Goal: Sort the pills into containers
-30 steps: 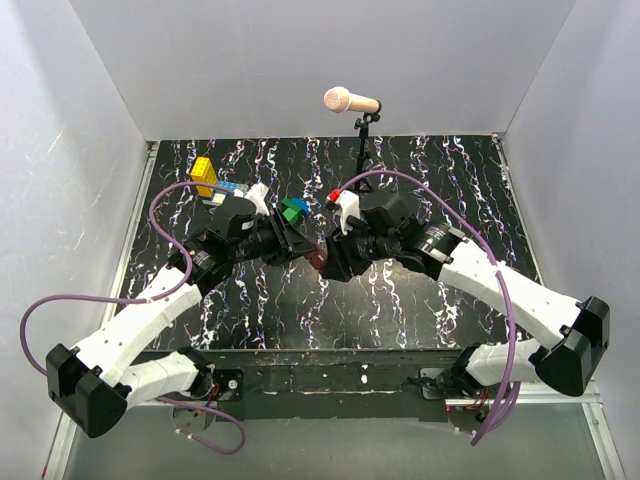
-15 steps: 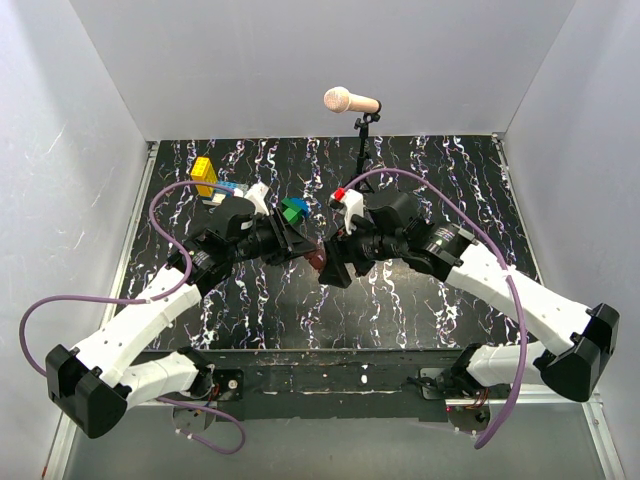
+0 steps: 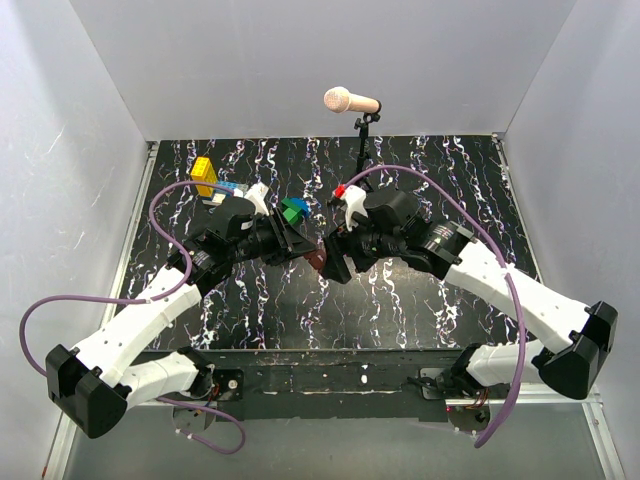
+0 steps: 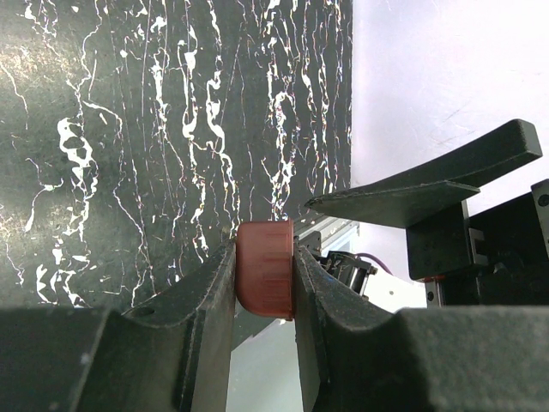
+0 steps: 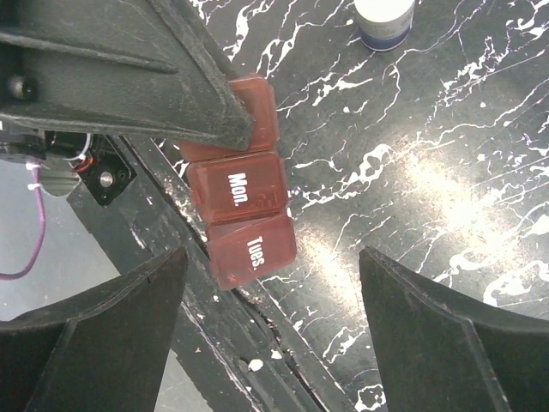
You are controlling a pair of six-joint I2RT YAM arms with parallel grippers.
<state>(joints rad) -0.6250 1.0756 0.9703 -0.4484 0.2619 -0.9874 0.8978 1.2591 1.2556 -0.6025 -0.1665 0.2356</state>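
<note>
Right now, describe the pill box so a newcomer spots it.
Over the black marbled table, look dead centre: the left hand clamps the pill box. Unlike the green block nearby, it is reddish-brown, with lids marked Mon. and Tues.

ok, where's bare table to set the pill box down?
Free: far-right table between the mic stand and the right wall; also the near strip between the left arm and right arm. Crowded: far left with the toy blocks, and the centre, where the left end effector grips the pill box and the open right end effector flanks it.

Overhead high, wrists near, seemingly sharing box (image 5: 244, 202)
</note>
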